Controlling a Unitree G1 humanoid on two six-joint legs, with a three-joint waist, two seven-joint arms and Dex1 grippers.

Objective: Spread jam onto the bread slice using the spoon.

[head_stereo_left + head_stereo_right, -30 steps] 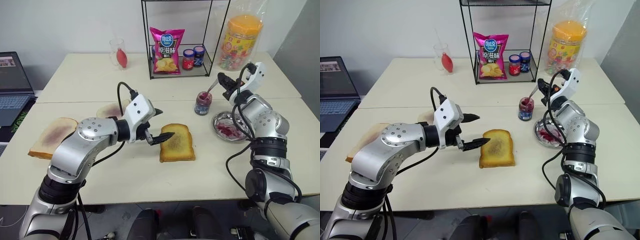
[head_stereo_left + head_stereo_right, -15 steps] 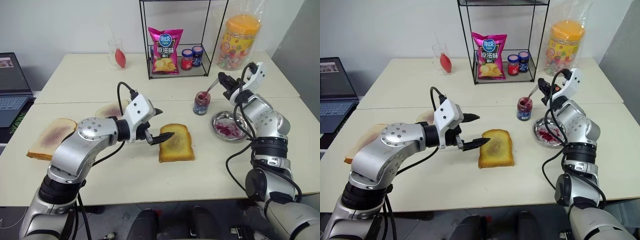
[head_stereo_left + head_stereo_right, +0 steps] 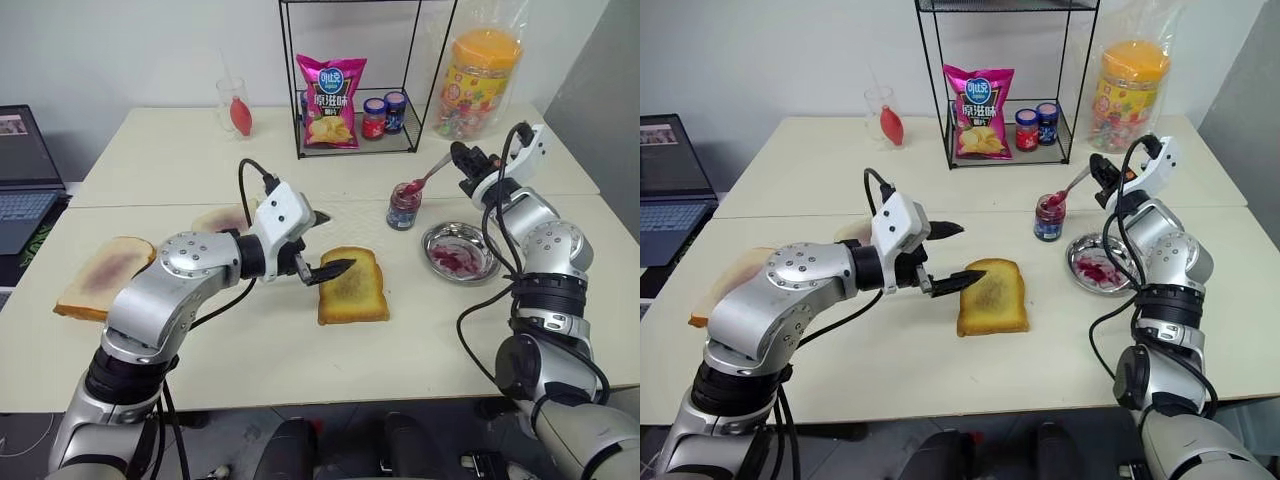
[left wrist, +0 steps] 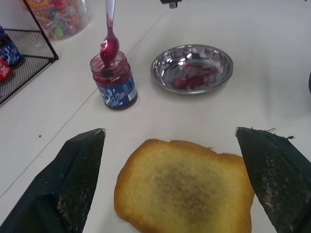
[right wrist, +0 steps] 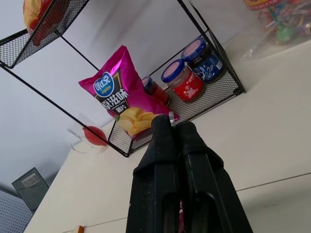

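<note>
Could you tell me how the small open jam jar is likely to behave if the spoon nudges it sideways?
The jam jar looks small and narrow-based, so it would probably slide or tip easily. It is glass and open, so tipping might spill jam. The spoon bowl sits at its mouth, giving leverage.

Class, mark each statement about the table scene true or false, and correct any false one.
1. The right gripper is shut on the spoon. True.
2. The spoon's bowl lies flat on the bread slice. False: it is at the mouth of the jam jar, coated red.
3. The left gripper is open, one finger above the near edge of the bread slice. True.
4. The metal dish stands between the jam jar and the bread slice. False: it stands on the jar's far side from the bread.
5. The chip bag stands inside the wire rack. True.
</note>
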